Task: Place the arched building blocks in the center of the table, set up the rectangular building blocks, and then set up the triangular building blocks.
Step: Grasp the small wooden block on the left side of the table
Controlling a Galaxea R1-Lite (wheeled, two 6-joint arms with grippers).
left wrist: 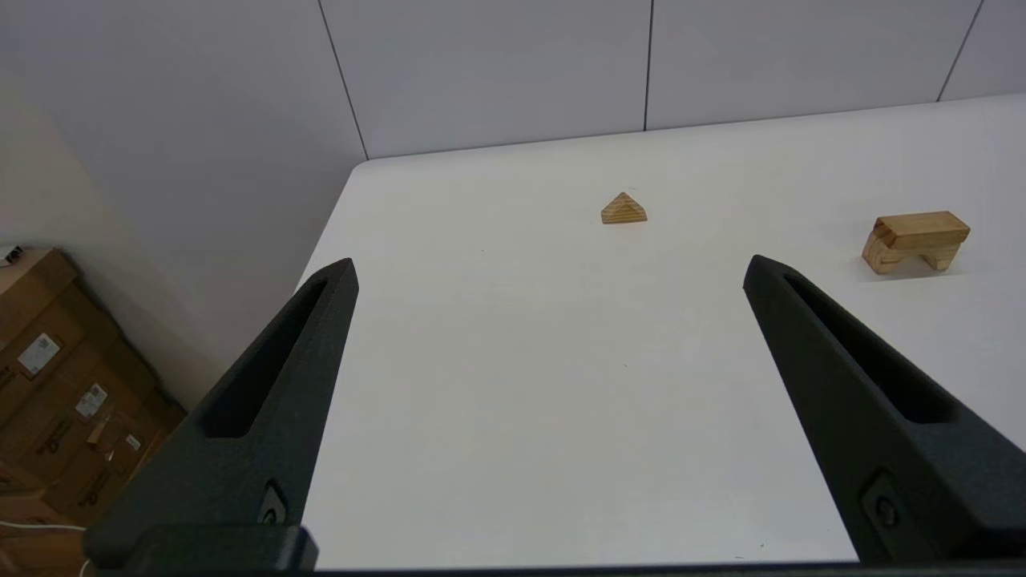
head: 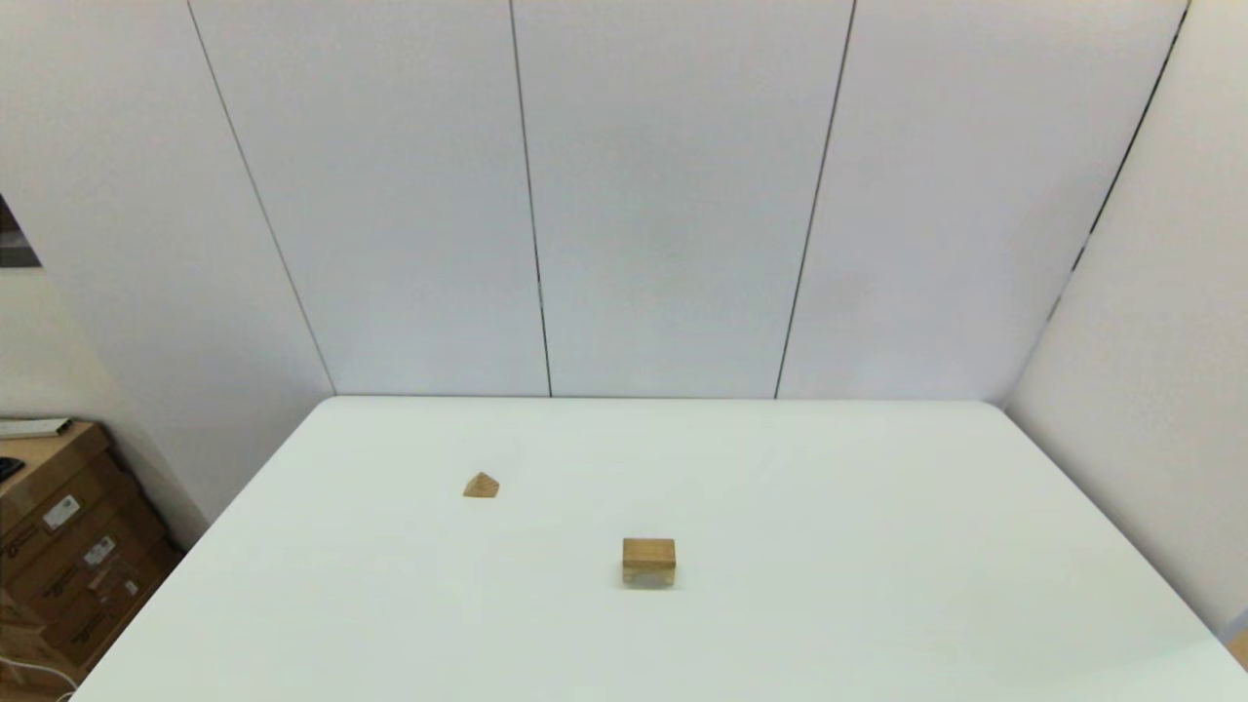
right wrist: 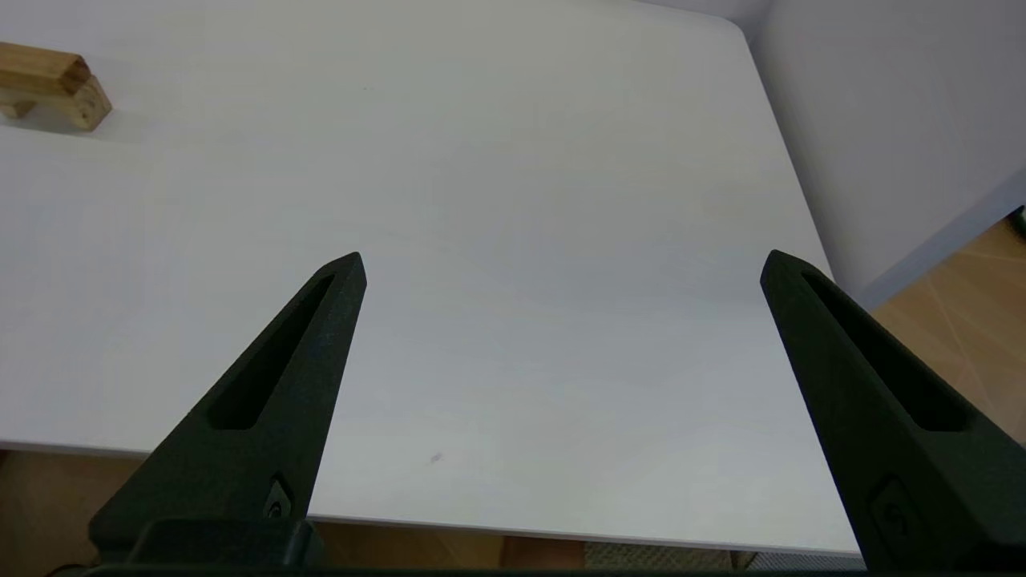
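Note:
Near the middle of the white table (head: 829, 585) stands the arched block (head: 648, 577), hollow side down. The darker rectangular slab (head: 648, 552) lies flat on top of it. The left wrist view shows this pair from the side, arch (left wrist: 882, 255) under slab (left wrist: 922, 227), and they sit at the edge of the right wrist view as arch (right wrist: 86, 108) and slab (right wrist: 32, 67). The small triangular block (head: 481, 486) (left wrist: 624, 209) rests alone, farther back and to the left. My left gripper (left wrist: 549, 268) and right gripper (right wrist: 561, 260) hover open and empty by the near table edge, outside the head view.
Cardboard boxes (head: 58, 546) (left wrist: 48, 385) are stacked on the floor left of the table. White wall panels (head: 673, 195) close off the back and right sides. Wooden floor (right wrist: 962, 280) shows beyond the table's right edge.

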